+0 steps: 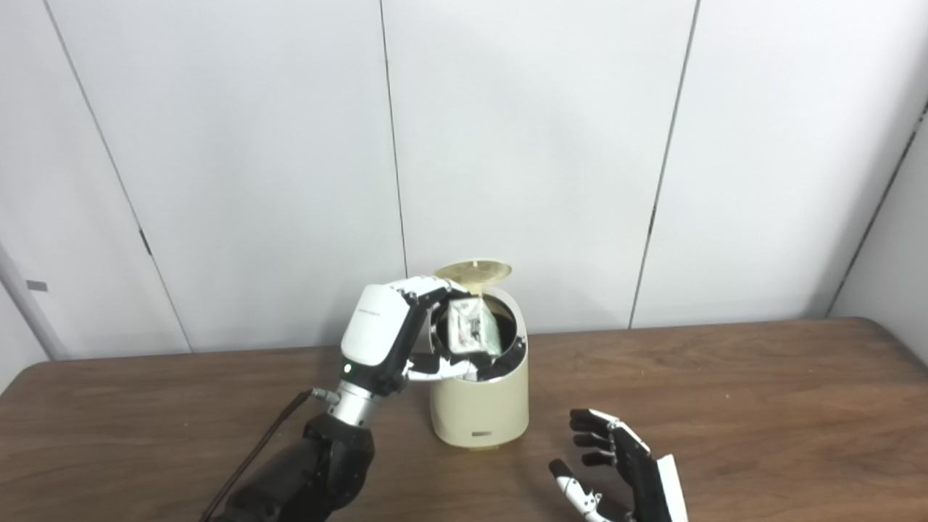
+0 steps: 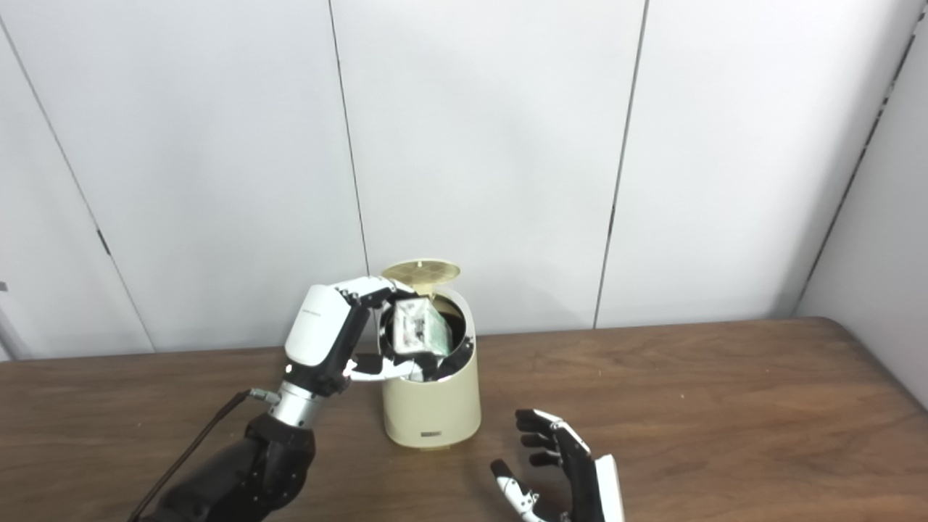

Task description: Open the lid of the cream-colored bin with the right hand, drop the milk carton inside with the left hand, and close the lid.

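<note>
Work surface: a wooden table point(image 1: 761, 406) with dark brown grain and rounded far corners, spanning the full width of view. Behind it stands a wall of white panels point(image 1: 522, 145), divided by thin dark vertical seams. A second white wall point(image 1: 895, 268) meets it at the right, forming a corner. Lighting is even and diffuse, with soft shadows on the tabletop.

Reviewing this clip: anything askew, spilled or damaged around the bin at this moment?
Nothing stands out. The cream-colored bin stands upright on the table with its lid raised. The left hand holds the milk carton tilted in the opening, and the right hand is open nearby. No spill shows.
</note>
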